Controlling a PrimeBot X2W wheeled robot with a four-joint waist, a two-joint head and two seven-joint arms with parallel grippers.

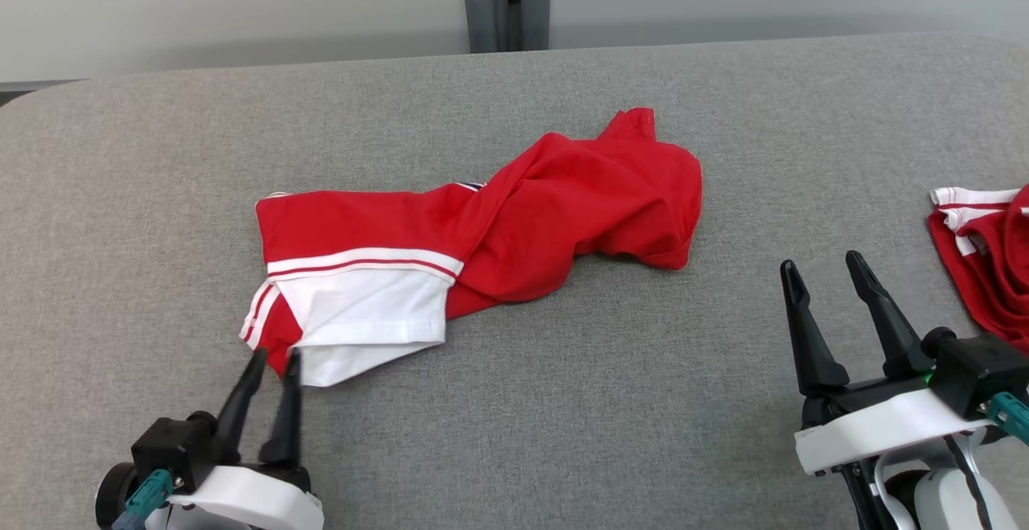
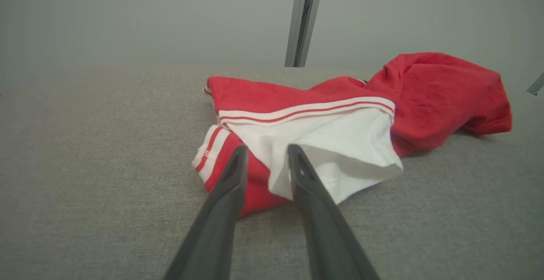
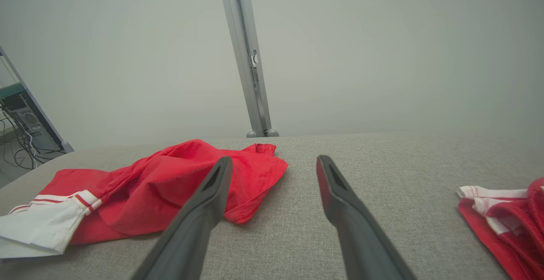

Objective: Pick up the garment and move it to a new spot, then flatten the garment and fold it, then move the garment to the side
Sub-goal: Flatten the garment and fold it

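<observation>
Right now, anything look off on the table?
Nothing damaged or spilled. The red-and-white garment lies twisted on the grey table: right half bunched in folds, white panel at the near left rumpled. A second red-and-white garment sits crumpled at the right edge, cut off by the head view.

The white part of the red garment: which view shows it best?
The left wrist view: the white part lies close, right at the left gripper. The head view shows it from above, smaller. The right wrist view shows it flat, cut by the picture's edge.
</observation>
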